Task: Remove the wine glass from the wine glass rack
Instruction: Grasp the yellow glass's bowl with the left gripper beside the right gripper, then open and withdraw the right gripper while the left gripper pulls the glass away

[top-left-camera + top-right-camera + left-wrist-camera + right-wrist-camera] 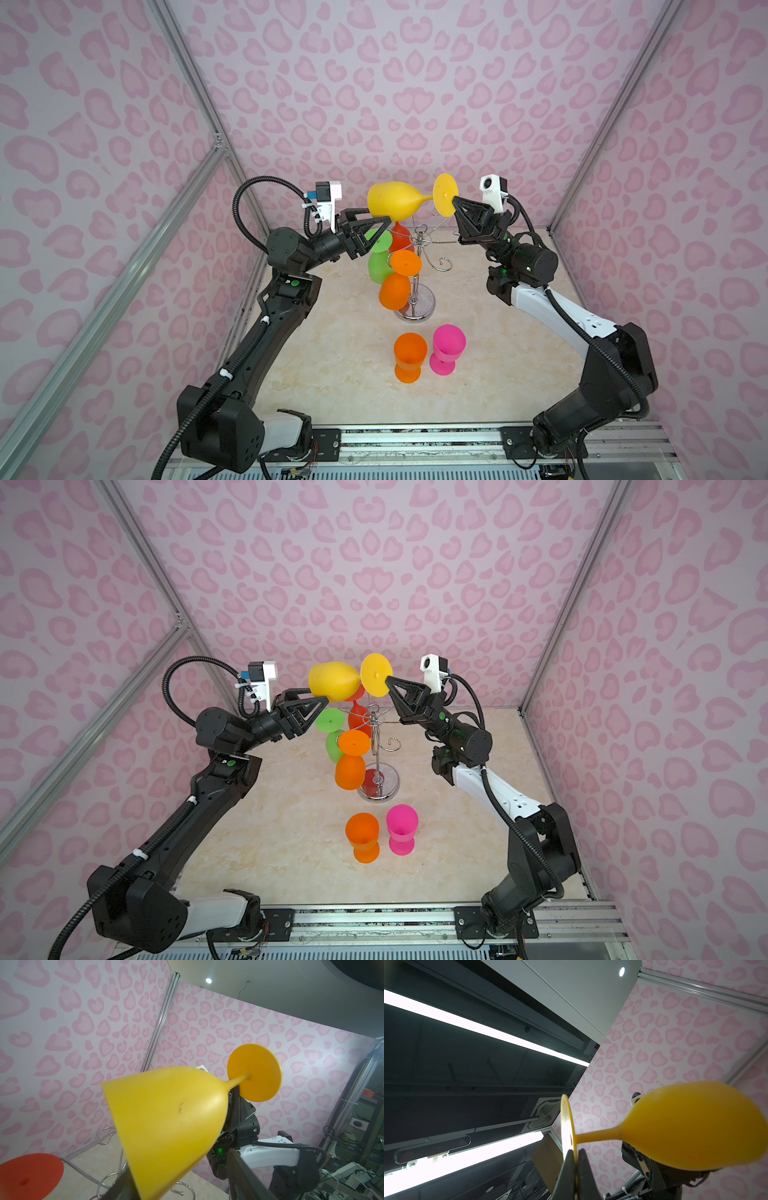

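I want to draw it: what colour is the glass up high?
Yellow. The wine glass shows best in the left wrist view.

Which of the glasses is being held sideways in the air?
The yellow glass: the right tool pinches its round foot, stem level; the others hang from the rack or stand upright on the table.

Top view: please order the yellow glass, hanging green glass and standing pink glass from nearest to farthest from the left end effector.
From the left end effector:
1. Yellow glass, bowl between its fingers.
2. Green glass, hanging just below.
3. Pink glass, standing near the front.
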Controlling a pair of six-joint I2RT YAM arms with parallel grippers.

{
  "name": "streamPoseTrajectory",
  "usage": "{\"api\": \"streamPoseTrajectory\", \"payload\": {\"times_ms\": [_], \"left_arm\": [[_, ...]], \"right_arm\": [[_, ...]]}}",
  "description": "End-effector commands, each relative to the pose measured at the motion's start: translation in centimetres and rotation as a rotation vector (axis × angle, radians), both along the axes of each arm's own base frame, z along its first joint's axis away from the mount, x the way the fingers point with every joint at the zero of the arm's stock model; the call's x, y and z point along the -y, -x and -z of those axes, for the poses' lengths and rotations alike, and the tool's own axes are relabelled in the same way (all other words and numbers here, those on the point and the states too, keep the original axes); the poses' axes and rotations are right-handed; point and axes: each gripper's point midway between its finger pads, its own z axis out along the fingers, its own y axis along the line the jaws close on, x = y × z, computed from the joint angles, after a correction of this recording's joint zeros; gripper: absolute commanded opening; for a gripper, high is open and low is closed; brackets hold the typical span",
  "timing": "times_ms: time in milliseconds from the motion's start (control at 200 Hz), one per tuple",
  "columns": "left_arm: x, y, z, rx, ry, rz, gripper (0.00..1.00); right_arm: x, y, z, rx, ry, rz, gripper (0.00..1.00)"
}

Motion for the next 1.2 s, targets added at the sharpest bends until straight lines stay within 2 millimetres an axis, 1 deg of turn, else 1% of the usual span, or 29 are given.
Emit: {"api": "streamPoseTrajectory", "payload": {"times_ms": [0, 180, 260, 360, 445, 455, 465, 545, 780, 1005, 1195], "left_arm": [[-0.1, 1.2, -0.8, 0.055, 0.01, 0.022, 0.56], [-0.2, 1.8, -0.9, 0.066, 0.012, 0.03, 0.46], [-0.3, 2.1, -1.0, 0.075, 0.013, 0.03, 0.44], [-0.4, 2.5, -1.1, 0.084, 0.016, 0.029, 0.37], [-0.5, 2.7, -1.3, 0.093, 0.019, 0.028, 0.37], [-0.5, 2.7, -1.3, 0.094, 0.019, 0.027, 0.34], [-0.5, 2.8, -1.3, 0.094, 0.02, 0.028, 0.33], [-0.6, 3.1, -1.4, 0.1, 0.025, 0.03, 0.29], [-0.7, 3.8, -1.6, 0.113, 0.028, 0.031, 0.23], [-0.9, 4.6, -1.9, 0.124, 0.03, 0.035, 0.17], [-1.0, 5.0, -2.1, 0.128, 0.03, 0.041, 0.1]], "right_arm": [[0.3, 0.4, -0.3, 0.025, -0.02, -0.016, 0.0], [0.4, -0.4, -0.2, 0.001, -0.02, -0.027, 0.0], [0.4, -0.7, -0.2, -0.013, -0.023, -0.038, 0.0], [0.2, -1.3, 0.0, -0.041, -0.018, -0.061, 0.0], [0.2, -1.8, 0.2, -0.064, -0.024, -0.071, 0.0], [0.2, -1.9, 0.3, -0.069, -0.025, -0.071, 0.0], [0.2, -2.0, 0.3, -0.071, -0.027, -0.071, 0.0], [0.4, -2.7, 0.5, -0.099, -0.037, -0.075, 0.0], [1.1, -4.7, 1.4, -0.173, -0.06, -0.07, 0.0], [1.3, -5.7, 1.8, -0.203, -0.073, -0.073, 0.01], [1.4, -6.1, 2.0, -0.215, -0.079, -0.072, 0.06]]}}
